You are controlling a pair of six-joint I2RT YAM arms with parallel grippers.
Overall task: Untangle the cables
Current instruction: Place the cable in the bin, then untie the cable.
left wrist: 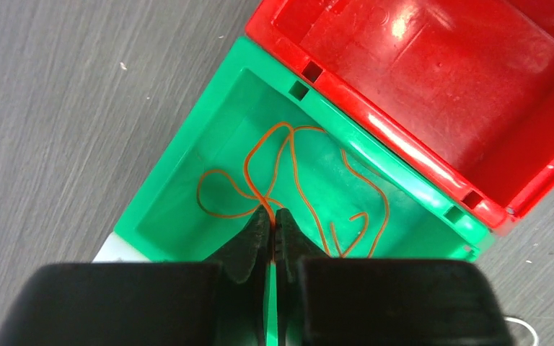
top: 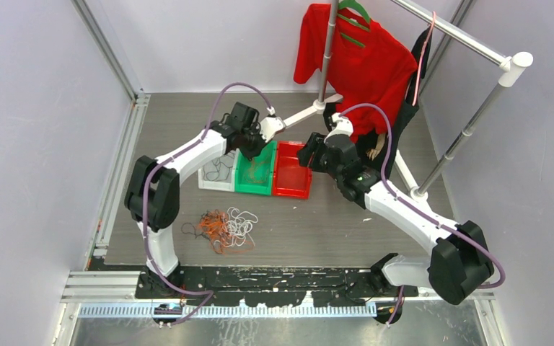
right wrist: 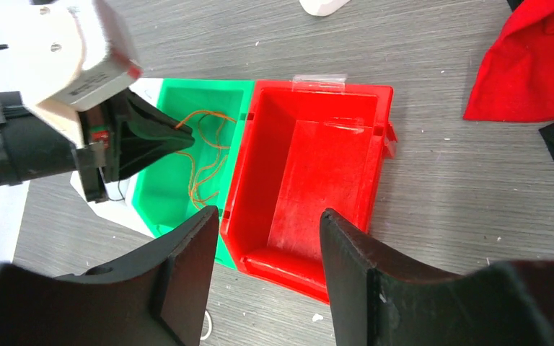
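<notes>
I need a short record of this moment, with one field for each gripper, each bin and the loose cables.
left gripper: shut on an orange cable, over the green bin
right gripper: open, holding nothing, above the red bin
green bin: orange cable lies inside
red bin: no cable seen inside
white bin: thin black cable inside
tangled cables: orange, white and black bunch on the table, apart from the bins

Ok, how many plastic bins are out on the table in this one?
3, touching in a row: white bin leftmost, green bin in the middle, red bin rightmost. No others seem hidden.
</notes>
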